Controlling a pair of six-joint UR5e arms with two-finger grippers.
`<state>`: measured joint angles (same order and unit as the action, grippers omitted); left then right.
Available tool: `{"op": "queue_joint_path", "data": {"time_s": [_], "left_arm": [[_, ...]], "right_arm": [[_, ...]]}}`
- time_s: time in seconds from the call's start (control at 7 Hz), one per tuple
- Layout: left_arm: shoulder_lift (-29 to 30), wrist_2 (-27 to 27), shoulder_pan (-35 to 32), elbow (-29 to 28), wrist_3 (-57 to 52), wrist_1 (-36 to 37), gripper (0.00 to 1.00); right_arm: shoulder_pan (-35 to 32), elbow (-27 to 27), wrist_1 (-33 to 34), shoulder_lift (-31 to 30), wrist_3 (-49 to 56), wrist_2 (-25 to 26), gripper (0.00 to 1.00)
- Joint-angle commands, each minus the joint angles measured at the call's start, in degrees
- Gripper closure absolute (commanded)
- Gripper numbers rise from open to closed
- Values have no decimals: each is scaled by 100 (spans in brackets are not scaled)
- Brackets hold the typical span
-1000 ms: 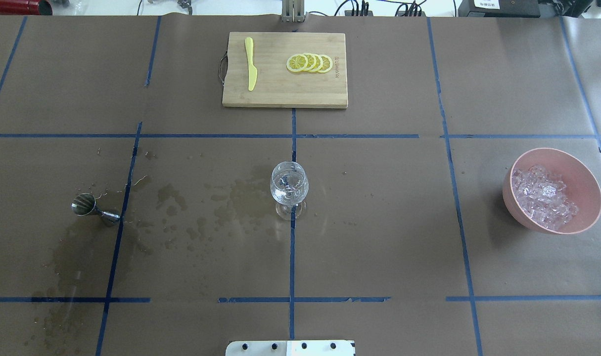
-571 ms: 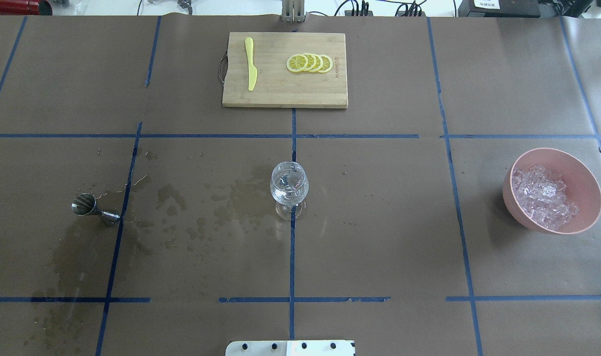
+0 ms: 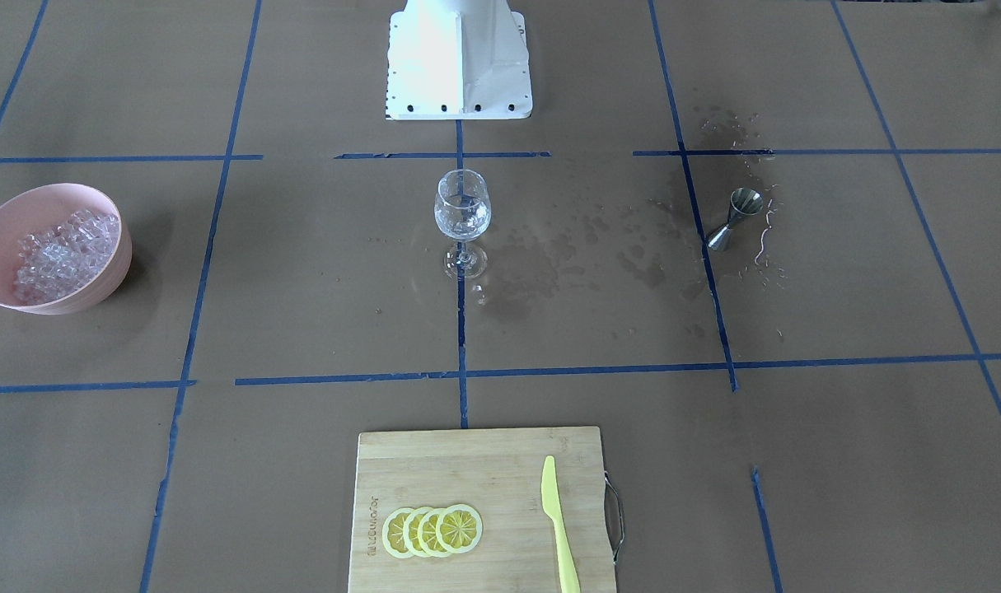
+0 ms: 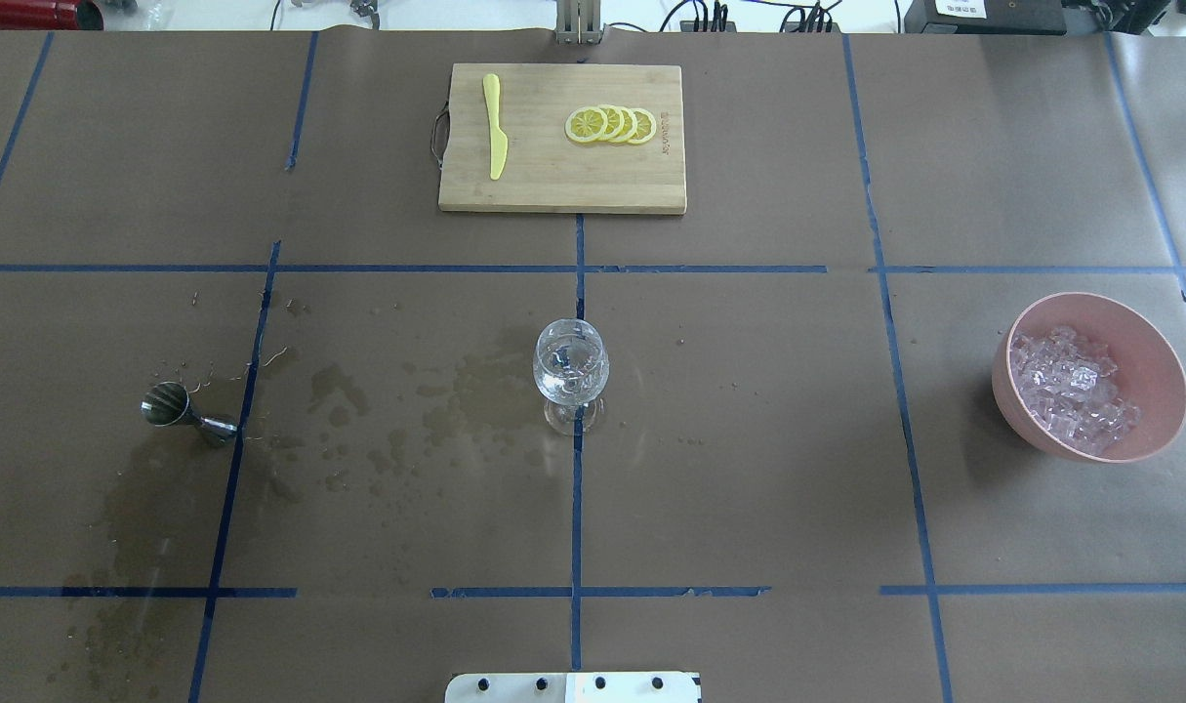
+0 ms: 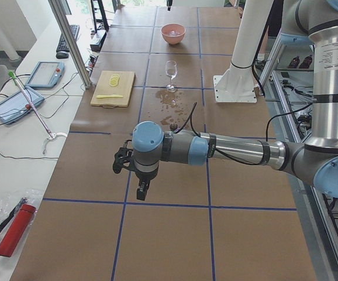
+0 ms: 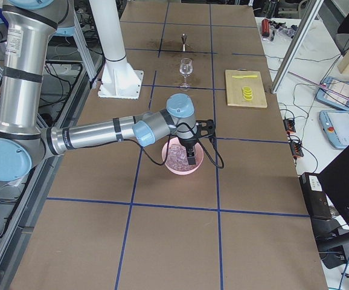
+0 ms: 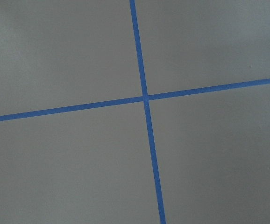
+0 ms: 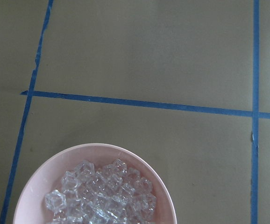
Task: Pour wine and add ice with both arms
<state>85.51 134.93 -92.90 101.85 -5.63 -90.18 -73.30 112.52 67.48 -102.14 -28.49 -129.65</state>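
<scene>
A clear wine glass (image 4: 571,366) stands upright at the table's middle, with something clear and glittering inside; I cannot tell liquid from ice. It also shows in the front view (image 3: 462,206). Ice cubes (image 4: 1071,386) fill a pink bowl (image 4: 1154,337) at the right, also seen in the right wrist view (image 8: 102,196). My right gripper (image 6: 191,158) hangs just over that bowl; I cannot tell if it is open. My left gripper (image 5: 141,188) hovers over bare paper far to the left of the glass; its state cannot be told.
A steel jigger (image 4: 168,403) stands left of the glass among wet stains (image 4: 475,391). A bamboo cutting board (image 4: 553,186) at the far middle holds lemon slices (image 4: 610,124) and a yellow knife (image 4: 495,127). The white robot base (image 3: 459,58) is at the near edge.
Nothing on the table has moved. A small dark sliver has appeared at the overhead view's right edge beside the bowl.
</scene>
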Motion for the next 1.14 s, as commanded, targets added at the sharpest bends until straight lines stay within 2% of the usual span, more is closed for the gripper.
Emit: {"op": "queue_joint_path", "data": {"time_s": [0.0,0.14,0.29,0.43,0.71,1.0], "left_arm": [[0,7,0,2,0,-130,0],[0,7,0,-7,0,-157,0],[0,7,0,1,0,-158,0],[0,7,0,1,0,-158,0],[0,7,0,1,0,-158,0],[0,7,0,1,0,-167,0]], "right_arm": [[1015,-159,-1224,-184,-1319,929,2],[1411,-169,-1525,-341,-1752,1255,19],[1598,-169,-1632,-377,-2079,1319,35],[1835,-169,-1651,-377,-2256,1529,44],[2335,-169,-1651,-377,-2686,2064,44],[2566,-204,-1651,-377,-2776,2312,46]]}}
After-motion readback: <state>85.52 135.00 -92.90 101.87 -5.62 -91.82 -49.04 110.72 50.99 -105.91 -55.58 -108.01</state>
